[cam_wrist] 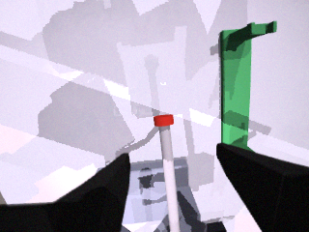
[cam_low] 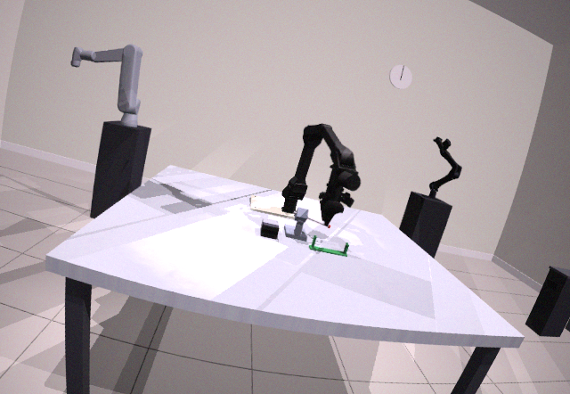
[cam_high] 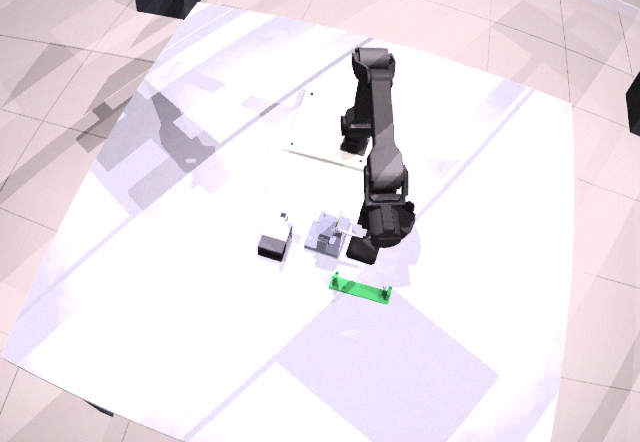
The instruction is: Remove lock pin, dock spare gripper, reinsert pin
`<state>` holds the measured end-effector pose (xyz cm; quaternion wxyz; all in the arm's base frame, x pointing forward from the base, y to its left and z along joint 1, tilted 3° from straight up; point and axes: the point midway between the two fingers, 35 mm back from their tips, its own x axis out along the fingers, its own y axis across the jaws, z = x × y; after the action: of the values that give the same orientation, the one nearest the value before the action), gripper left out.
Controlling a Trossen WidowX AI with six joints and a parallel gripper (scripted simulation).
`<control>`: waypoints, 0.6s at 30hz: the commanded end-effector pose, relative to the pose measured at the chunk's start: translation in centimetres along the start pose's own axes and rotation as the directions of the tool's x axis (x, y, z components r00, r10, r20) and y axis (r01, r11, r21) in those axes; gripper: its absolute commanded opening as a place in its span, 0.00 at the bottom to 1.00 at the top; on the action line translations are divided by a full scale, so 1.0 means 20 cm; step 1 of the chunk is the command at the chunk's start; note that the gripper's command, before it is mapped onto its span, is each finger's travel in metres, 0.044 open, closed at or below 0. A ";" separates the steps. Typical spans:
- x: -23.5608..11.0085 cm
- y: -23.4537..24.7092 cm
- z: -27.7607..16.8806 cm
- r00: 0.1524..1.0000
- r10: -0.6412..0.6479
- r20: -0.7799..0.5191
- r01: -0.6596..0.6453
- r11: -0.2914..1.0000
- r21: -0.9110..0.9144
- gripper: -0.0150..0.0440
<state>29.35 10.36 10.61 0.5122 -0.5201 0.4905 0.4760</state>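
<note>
The grey mount stands near the table's middle. Its white lock pin sticks out of the socket sideways and ends in a red cap. My gripper is open and straddles the pin's shaft, one dark finger on each side. I see a gap between each finger and the pin. The spare gripper, a white and black block, lies left of the mount.
A green cradle lies on the table just in front of the mount and my gripper. A pale base plate lies behind, under the arm's base. Other arms stand on pedestals off the table.
</note>
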 end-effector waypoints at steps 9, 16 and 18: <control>0.11 0.01 0.00 1.000 0.008 0.001 -0.008 1.000 -0.007 0.76; 0.16 0.02 0.00 1.000 0.009 0.001 -0.009 1.000 -0.007 0.76; 0.16 0.02 0.00 1.000 0.009 0.001 -0.009 1.000 -0.007 0.76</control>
<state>29.33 10.36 7.78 0.5112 -0.5198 0.4913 0.4766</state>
